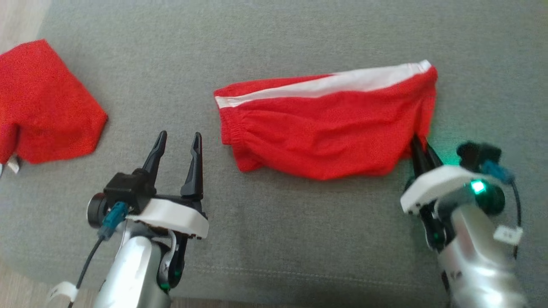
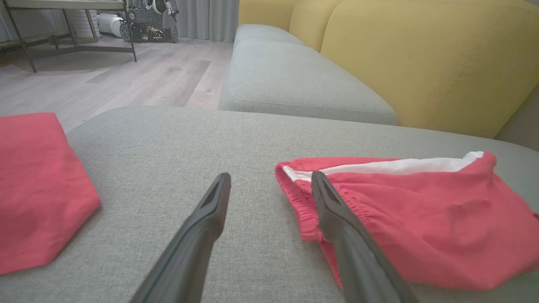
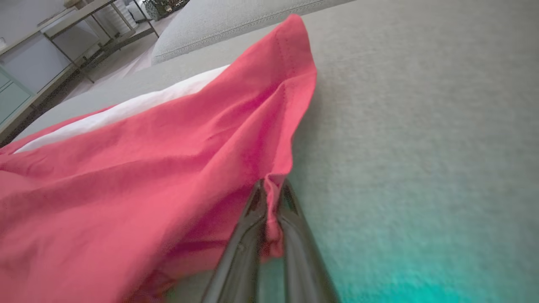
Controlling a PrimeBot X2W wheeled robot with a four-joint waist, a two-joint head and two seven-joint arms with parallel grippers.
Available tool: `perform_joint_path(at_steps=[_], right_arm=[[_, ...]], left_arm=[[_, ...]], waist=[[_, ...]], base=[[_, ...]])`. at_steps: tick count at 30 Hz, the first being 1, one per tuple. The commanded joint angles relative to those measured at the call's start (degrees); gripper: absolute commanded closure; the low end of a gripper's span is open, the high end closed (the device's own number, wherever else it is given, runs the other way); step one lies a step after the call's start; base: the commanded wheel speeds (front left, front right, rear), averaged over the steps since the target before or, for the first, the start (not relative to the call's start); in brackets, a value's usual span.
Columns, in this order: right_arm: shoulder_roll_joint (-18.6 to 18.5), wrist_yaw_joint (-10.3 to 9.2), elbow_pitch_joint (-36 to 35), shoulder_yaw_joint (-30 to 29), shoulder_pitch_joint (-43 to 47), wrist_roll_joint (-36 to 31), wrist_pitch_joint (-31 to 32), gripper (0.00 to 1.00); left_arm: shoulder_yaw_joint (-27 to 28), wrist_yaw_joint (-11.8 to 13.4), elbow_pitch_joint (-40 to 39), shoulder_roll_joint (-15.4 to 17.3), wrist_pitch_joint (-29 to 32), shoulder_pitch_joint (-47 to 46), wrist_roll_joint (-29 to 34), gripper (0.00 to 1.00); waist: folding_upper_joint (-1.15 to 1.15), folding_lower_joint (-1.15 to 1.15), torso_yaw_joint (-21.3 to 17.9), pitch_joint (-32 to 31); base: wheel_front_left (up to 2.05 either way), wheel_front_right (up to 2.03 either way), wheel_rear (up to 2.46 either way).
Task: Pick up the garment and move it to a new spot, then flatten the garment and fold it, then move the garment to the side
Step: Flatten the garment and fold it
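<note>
A: Where is the garment?

B: The red shorts (image 1: 325,128) lie near the middle of the grey cushion (image 1: 274,239), spread sideways and a bit wrinkled. A white stripe (image 1: 342,83) runs along the far edge, and the gathered waistband (image 1: 233,128) points to the robot's left.

A: And the right gripper (image 1: 417,143)?

B: It sits at the near right corner of the shorts. In the right wrist view its two dark fingers (image 3: 248,219) are pinched together with a fold of red fabric caught between them, and the cloth rises up from that point.

A: The left one?

B: The left gripper (image 1: 179,136) has its fingers spread wide and holds nothing. It hangs over bare cushion, just left of the waistband end, apart from the cloth.

A: Anything else there?

B: A second red cloth (image 1: 43,102) lies at the far left edge of the cushion, well apart from the shorts. The left wrist view shows a yellow backrest (image 2: 421,63) behind.
</note>
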Motion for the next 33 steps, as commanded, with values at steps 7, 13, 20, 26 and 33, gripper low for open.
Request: perform_joint_path(at_steps=[7, 13, 20, 26, 33], right_arm=[[0.38, 0.37, -7.8, -3.87, 11.3, 0.64, -2.88, 1.0], [0.39, 0.37, -13.39, -5.01, 15.61, 2.17, -1.82, 1.0], [0.39, 0.37, -19.17, -4.83, 15.05, -0.26, 0.86, 1.0], [0.39, 0.37, -29.47, 2.17, 9.76, -3.92, 6.72, 1.0], [0.39, 0.37, -31.96, 14.66, 4.48, -0.42, 12.13, 1.0]], left_arm=[[2.7, -0.42, -1.6, 0.36, -0.69, 0.39, 1.29, 0.0], [2.9, -0.57, -1.67, 0.33, -0.69, 0.68, 1.62, 0.0], [2.72, -0.88, -1.21, 0.22, -0.69, 0.43, 1.7, 0.0], [2.61, -1.07, -0.34, 0.09, -0.69, 0.4, 1.25, 0.0], [1.5, -1.09, 0.43, -0.18, -0.69, -0.16, 0.45, 0.0]], waist=[[0.0, 0.0, -1.89, -1.59], [0.0, 0.0, -2.89, -1.6], [0.0, 0.0, -2.79, -2.17], [0.0, 0.0, -1.1, -3.71], [0.0, 0.0, 3.31, -5.54]], base=[[0.0, 0.0, 0.0], [0.0, 0.0, 0.0], [0.0, 0.0, 0.0], [0.0, 0.0, 0.0], [0.0, 0.0, 0.0]])
